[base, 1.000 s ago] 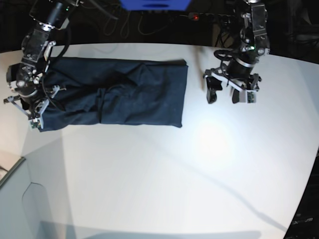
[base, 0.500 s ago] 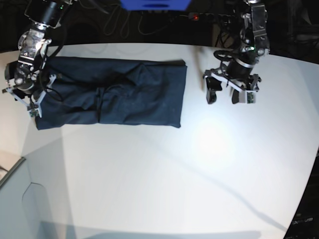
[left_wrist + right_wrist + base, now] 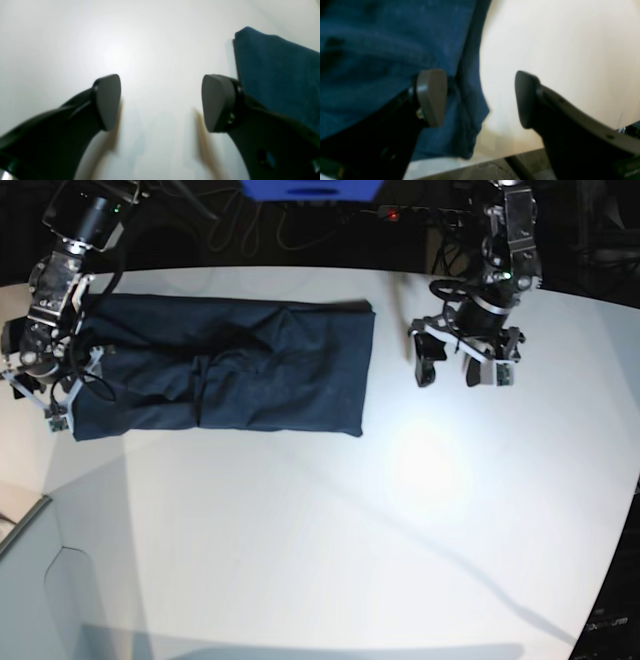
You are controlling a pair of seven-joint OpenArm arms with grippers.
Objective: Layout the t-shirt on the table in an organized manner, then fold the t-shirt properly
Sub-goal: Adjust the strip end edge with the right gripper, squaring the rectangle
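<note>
Lying as a long, dark navy folded band, the t-shirt (image 3: 225, 367) rests on the table (image 3: 330, 520). Beside its one end the right gripper (image 3: 30, 390) gapes empty; beyond its other end the left gripper (image 3: 462, 368) is also spread.

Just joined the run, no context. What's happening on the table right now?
A two-arm robot is folding a navy t-shirt on the white table. The shirt lies folded into a long band across the far side. The right gripper sits at the shirt's end near the table edge, its fingers spread, one over the fabric and one over bare table, gripping nothing. The left gripper is open above bare table just off the shirt's other end, clear of the cloth.
</note>
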